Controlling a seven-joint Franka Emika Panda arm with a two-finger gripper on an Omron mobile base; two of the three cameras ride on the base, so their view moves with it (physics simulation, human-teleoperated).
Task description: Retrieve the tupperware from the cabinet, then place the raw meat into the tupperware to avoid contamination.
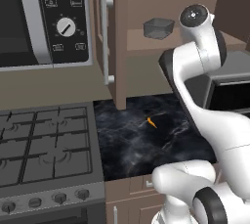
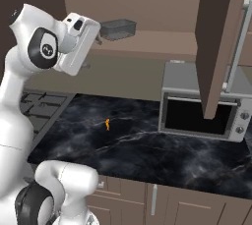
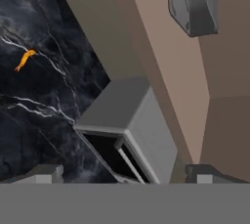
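Observation:
The tupperware (image 1: 158,27) (image 2: 118,29) is a small grey translucent tub on the wooden shelf of the open cabinet (image 1: 119,47) (image 2: 162,42). My gripper (image 2: 100,35) hangs just left of the tub at shelf height, apart from it. In the hand view my gripper (image 3: 126,174) is open and empty, with a fingertip (image 3: 46,171) at each lower corner. There the tupperware (image 3: 193,3) lies at the top right. The raw meat (image 1: 152,122) (image 2: 108,124) (image 3: 24,60) is a tiny orange sliver on the black marble counter (image 1: 132,145) (image 2: 147,155).
A grey toaster oven (image 2: 202,106) (image 3: 127,130) stands on the counter under the cabinet, at the right. The open cabinet door (image 2: 216,37) hangs in front of it. A gas stove (image 1: 44,145) lies left of the counter, with a microwave (image 1: 44,17) above it.

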